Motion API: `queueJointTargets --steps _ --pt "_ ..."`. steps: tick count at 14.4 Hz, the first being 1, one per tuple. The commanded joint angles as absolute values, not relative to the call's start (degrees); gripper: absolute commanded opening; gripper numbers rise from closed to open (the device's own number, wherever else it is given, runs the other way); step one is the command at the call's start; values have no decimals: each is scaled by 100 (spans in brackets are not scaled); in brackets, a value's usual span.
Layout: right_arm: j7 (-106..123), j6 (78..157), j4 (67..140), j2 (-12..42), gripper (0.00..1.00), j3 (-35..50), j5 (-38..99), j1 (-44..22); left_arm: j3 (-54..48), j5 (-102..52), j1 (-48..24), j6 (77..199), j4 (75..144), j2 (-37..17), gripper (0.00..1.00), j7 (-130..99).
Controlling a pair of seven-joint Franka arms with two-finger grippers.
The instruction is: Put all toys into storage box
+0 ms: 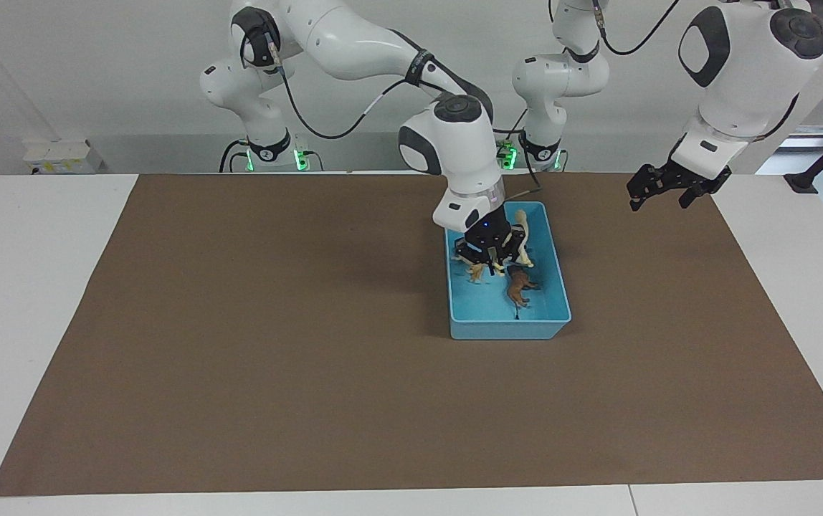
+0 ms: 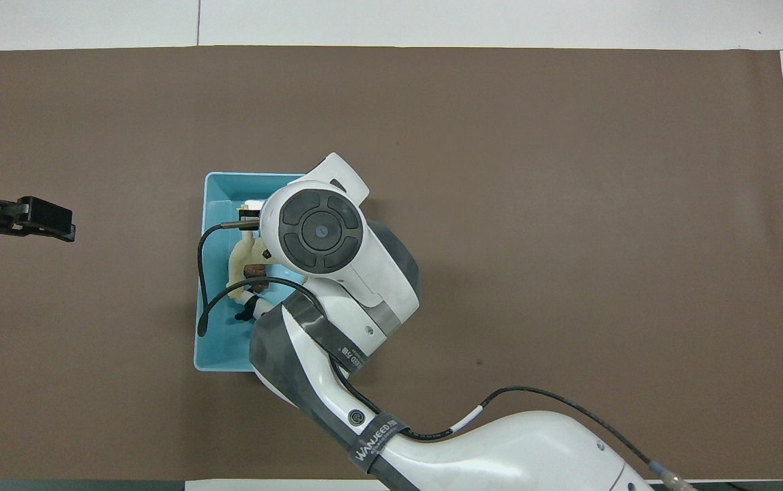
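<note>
Right gripper (image 1: 489, 266) moves over the storage box (image 1: 556, 276), fingers around the tiger (image 1: 478, 272), placing it; release and lift next. Left gripper (image 1: 659, 192) waits, open and empty.

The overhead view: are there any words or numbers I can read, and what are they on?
"WANJEED", with smaller marks after it too blurred to read: on the black strap around the right arm.
A short line of print on the grey band of the right arm, higher up: too small to read.
Nothing readable on the storage box, the toys, or the brown mat.
</note>
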State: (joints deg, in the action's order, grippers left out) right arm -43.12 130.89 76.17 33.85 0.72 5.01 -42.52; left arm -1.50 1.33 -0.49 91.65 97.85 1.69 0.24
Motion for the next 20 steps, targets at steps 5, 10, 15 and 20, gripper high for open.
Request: queueJointTargets --steps 5,10,15,20 --pt "-5606 12324 7374 3174 100 18 413 -4377 -141 167 -44 9176 9826 255 100 62" --pt "-4716 10936 7620 2015 100 -167 325 -3361 -132 167 -44 9176 9826 255 100 62" --pt "-1149 10529 8041 1389 100 -167 325 -1559 -141 167 -44 9176 9826 255 100 62" --pt "-273 10040 8086 1319 100 -167 325 -555 -141 167 -44 9176 9826 255 100 62"
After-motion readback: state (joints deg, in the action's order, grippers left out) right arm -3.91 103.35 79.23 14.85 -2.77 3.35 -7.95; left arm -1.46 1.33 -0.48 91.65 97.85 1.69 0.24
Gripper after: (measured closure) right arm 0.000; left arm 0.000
